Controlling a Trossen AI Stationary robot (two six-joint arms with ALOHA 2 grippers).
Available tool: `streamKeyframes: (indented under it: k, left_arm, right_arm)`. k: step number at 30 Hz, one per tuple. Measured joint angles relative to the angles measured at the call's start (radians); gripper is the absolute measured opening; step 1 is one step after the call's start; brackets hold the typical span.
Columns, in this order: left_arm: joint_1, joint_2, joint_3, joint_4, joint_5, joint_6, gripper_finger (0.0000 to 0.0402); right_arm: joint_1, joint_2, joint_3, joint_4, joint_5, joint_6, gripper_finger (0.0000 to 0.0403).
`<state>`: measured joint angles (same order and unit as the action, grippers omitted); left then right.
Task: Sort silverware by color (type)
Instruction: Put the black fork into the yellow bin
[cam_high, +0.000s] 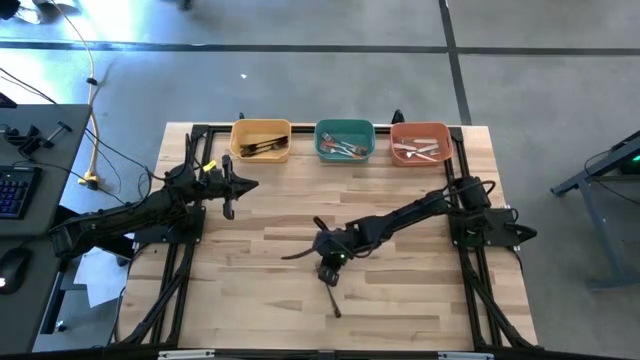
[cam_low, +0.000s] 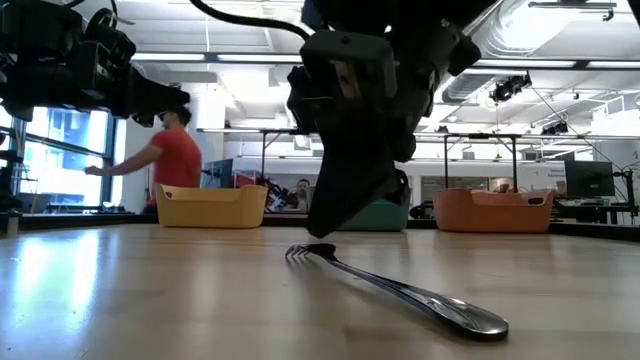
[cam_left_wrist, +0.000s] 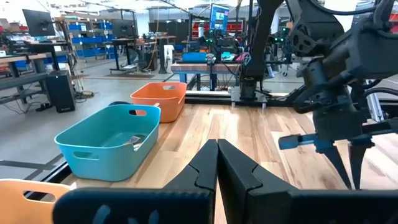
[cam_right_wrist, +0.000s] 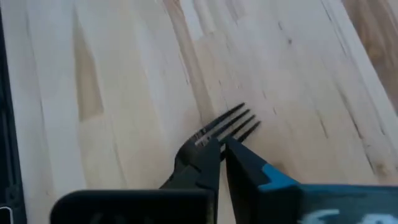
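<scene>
A metal fork (cam_low: 400, 285) lies mid-counter (cam_high: 260, 290); the right pincer (cam_right_wrist: 221, 149), nearly closed, rests at its neck. The thin handle could slip out. The left pincer (cam_left_wrist: 217, 165) waits closed near the yellow bin (cam_high: 261, 139).

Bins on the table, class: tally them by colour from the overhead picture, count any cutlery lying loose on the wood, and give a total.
Yellow bin: 1
Teal bin: 1
Orange bin: 1
Loose fork on the table, under the right gripper: 1
Total: 4
</scene>
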<state>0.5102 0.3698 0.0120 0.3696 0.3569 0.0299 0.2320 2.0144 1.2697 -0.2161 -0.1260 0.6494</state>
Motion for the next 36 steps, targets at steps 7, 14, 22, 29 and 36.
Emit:
streamKeyframes:
  k: [7, 14, 22, 29, 36]
  left_arm:
    - [0.000, 0.000, 0.000, 0.000, 0.000, 0.000, 0.0000]
    - [0.000, 0.000, 0.000, 0.000, 0.000, 0.006, 0.0000]
    - [0.000, 0.000, 0.000, -0.001, -0.001, 0.007, 0.0000]
    - [0.000, 0.000, 0.000, -0.005, -0.001, 0.008, 0.0000]
    - [0.000, 0.000, 0.000, -0.009, -0.001, 0.008, 0.0000]
  right_arm:
    - [0.004, -0.003, 0.017, 0.023, -0.092, -0.111, 0.0002]
    - [0.041, -0.004, -0.027, 0.069, -0.119, -0.207, 0.0000]
    - [0.017, -0.004, -0.043, 0.074, -0.065, -0.206, 0.0000]
    - [-0.031, -0.005, -0.006, -0.071, 0.013, -0.210, 0.0000]
    - [-0.070, -0.076, 0.079, -0.299, 0.137, -0.209, 0.0002]
